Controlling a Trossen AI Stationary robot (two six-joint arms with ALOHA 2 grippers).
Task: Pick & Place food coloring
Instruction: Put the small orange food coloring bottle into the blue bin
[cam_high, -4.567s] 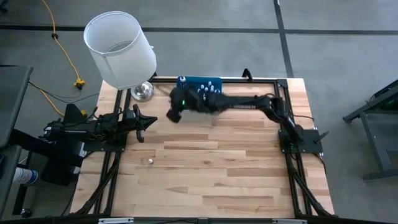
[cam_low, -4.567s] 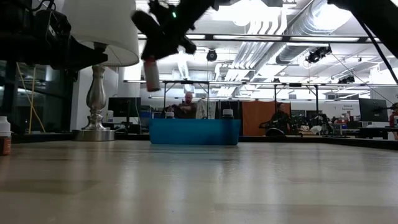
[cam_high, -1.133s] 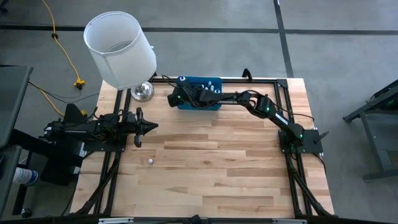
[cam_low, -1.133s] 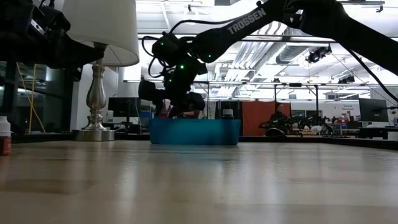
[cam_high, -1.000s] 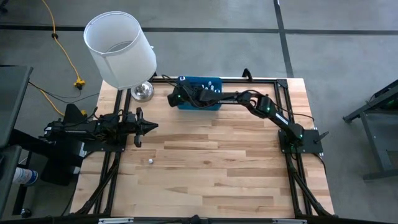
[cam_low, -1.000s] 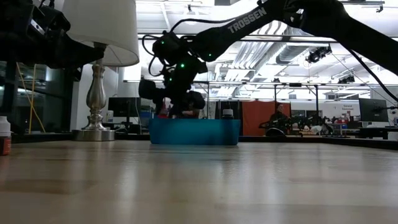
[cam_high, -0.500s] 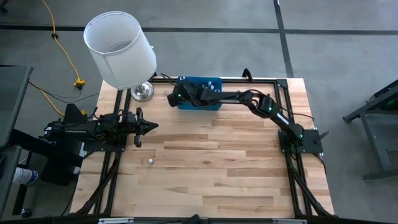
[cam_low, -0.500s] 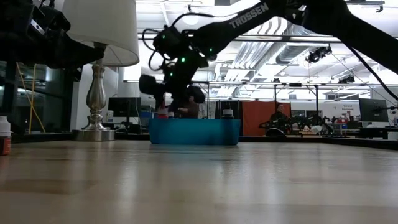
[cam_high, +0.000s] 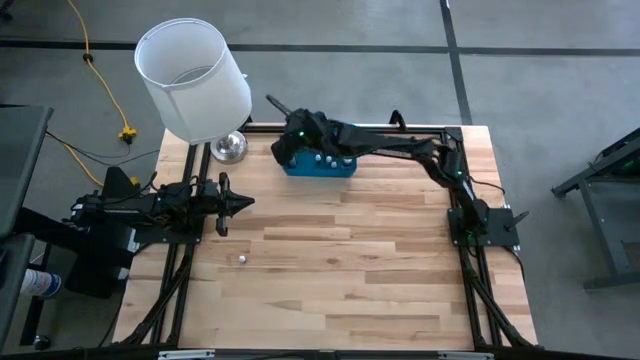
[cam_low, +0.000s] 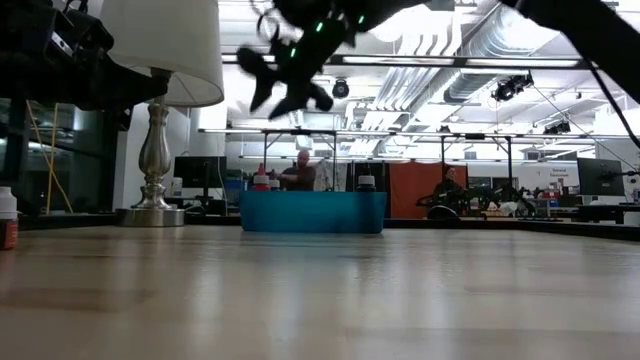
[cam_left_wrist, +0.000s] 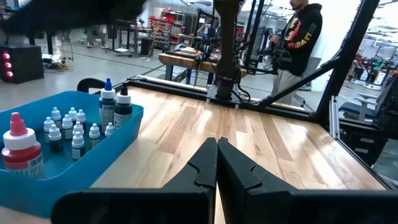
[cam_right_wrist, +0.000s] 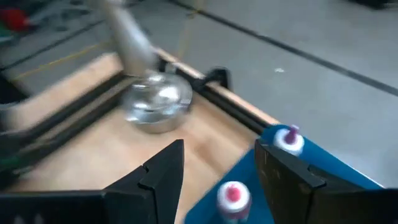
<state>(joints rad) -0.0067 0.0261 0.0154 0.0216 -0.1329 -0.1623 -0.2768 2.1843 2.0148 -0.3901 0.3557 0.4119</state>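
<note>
High view: food coloring (cam_high: 322, 158) under raised right tool (cam_high: 278, 112).

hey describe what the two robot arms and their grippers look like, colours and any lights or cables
Both arms are dark, near-black, jointed links. The right arm carries small green indicator lights near its wrist and thin black cabling along the links. The right gripper has two flat, angular black fingers. The left gripper has matching black, wedge-shaped fingers. The left arm looks bulkier, with tangled black cables.
</note>
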